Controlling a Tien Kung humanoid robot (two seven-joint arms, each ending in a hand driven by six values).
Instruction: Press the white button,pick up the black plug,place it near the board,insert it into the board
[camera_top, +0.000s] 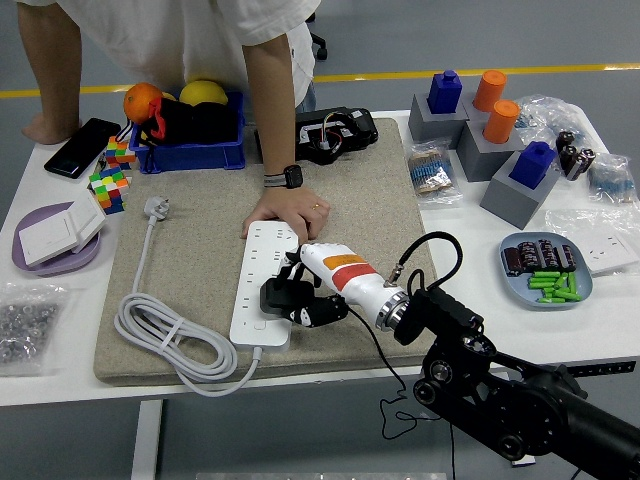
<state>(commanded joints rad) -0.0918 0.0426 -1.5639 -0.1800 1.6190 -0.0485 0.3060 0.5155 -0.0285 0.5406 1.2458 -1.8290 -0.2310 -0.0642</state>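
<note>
A white power strip, the board (259, 262), lies lengthwise on the grey mat (200, 250). My right hand (296, 297), white with black fingers, is shut on the black plug (277, 296) and holds it over the strip's near right part. Whether the plug's pins are in a socket is hidden by the hand. A person's hand (285, 212) presses down on the strip's far end. The strip's white cable (165, 330) coils at the mat's left, ending in a white plug (156, 207). The left arm is out of view.
A blue bin (190, 150) with toys and a black device (335, 133) stand at the back. A purple plate (60, 250) with white switch boxes is at the left, coloured cubes (110, 185) and a phone (82, 146) behind it. Grey blocks (500, 150) and a blue dish (545, 275) are at the right.
</note>
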